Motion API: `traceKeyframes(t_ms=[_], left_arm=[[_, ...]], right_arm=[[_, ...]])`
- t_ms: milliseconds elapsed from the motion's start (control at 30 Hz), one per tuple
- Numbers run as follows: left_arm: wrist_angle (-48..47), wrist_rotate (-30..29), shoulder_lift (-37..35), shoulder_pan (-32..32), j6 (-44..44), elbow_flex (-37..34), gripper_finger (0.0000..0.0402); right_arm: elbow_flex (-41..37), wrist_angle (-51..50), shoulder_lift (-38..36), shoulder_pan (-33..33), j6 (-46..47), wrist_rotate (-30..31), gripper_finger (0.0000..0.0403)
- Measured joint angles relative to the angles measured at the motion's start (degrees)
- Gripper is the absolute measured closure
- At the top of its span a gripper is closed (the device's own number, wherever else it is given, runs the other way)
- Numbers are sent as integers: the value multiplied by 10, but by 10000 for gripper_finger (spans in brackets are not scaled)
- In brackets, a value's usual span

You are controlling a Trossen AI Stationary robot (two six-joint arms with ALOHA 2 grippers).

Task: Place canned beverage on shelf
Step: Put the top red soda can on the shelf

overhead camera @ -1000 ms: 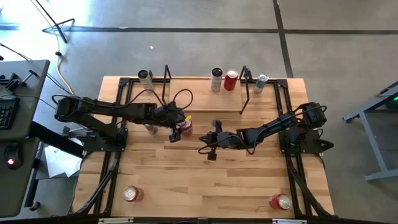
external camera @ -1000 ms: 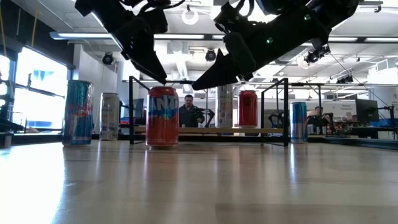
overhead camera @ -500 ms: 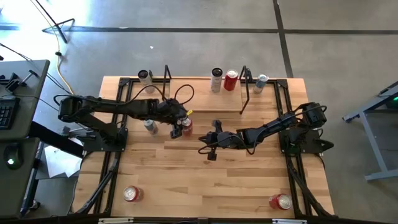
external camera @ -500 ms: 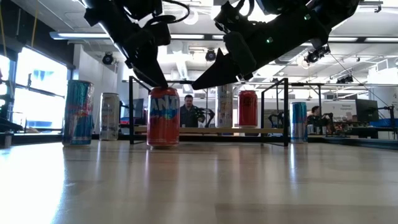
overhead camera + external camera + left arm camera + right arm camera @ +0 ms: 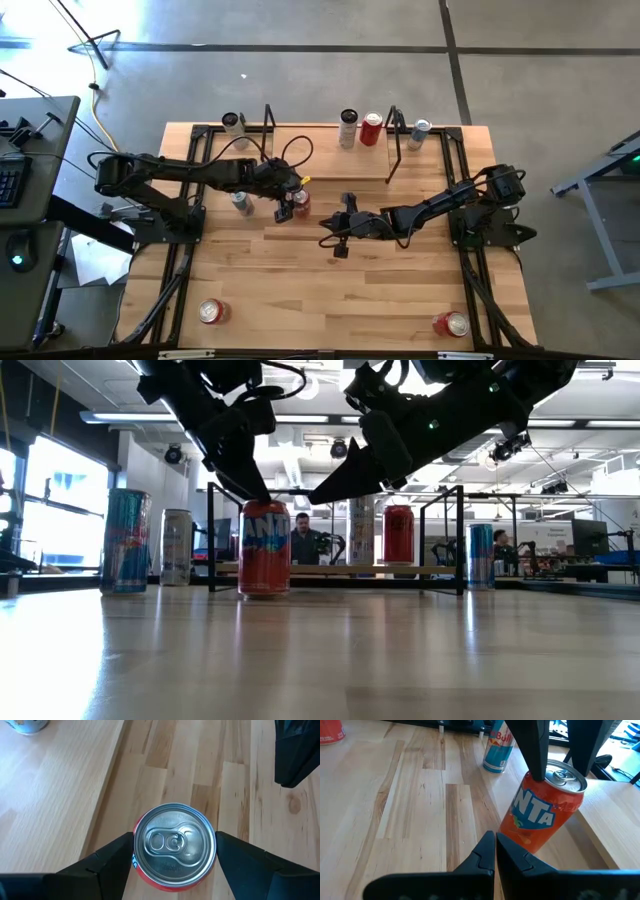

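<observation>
We see the orange soda can (image 5: 174,845) standing upright and unopened on the tabletop just in front of the shelf (image 5: 330,155), a low light-wood plank with black rod frames at both ends.

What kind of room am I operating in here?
Probably a robotics lab or workshop: bare concrete floor, a desk with a keyboard beside the table, and a person seated at more equipment behind.

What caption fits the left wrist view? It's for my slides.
Left claw open around the top of an upright orange soda can on the wooden table.
</observation>
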Motion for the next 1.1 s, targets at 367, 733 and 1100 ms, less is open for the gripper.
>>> traceKeyframes(t_ms=[367, 733, 1100], left_arm=[[-1, 0, 0, 0, 0, 0, 154], [-1, 2, -2, 0, 1, 0, 175], [-77, -2, 0, 4, 41, 105, 175]], right_arm=[[0, -4, 0, 0, 4, -9, 403], [0, -32, 1, 29, 3, 28, 403], [0, -61, 16, 77, 19, 36, 403]])
